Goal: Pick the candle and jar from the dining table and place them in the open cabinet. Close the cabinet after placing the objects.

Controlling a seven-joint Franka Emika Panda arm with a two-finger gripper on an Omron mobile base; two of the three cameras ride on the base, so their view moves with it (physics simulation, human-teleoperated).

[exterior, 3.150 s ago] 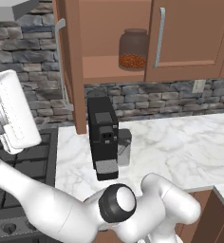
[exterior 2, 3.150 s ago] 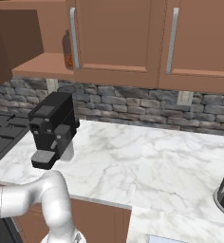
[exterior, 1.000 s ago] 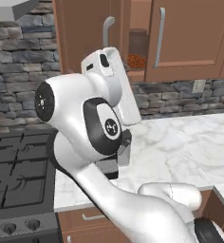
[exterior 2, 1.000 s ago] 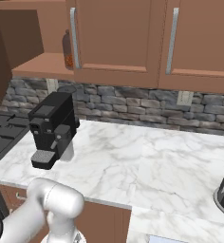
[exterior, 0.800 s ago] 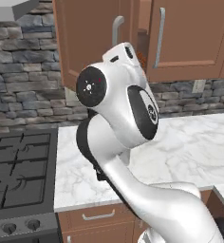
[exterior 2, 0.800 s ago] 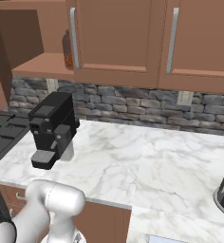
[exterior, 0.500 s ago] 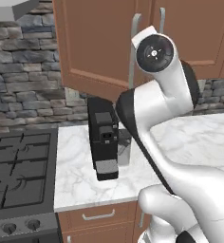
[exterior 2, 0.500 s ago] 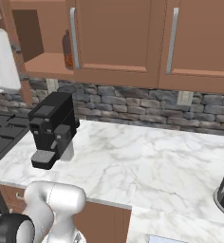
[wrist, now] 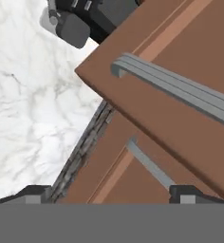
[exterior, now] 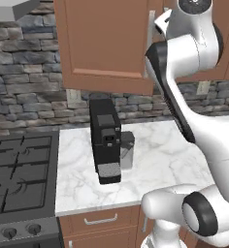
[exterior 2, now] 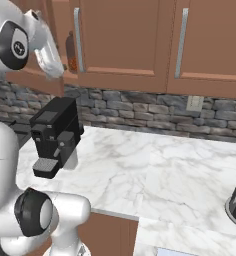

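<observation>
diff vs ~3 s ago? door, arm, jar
The arm swung from low left up to the cabinet door, which has gone from open, with the jar visible on the shelf, to nearly shut, covering it in the left base view. The jar still shows past the door's edge from the right. Coffee machine and counter unchanged.

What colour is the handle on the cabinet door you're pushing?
Silver-grey, a slim bar handle on the brown cabinet door; clearest in the hand view.

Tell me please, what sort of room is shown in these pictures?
It looks like a rendered home kitchen. A black stove sits beside a white marble counter that carries a black coffee machine, and brown wooden wall cabinets with silver bar handles hang above a grey stone backsplash.
</observation>
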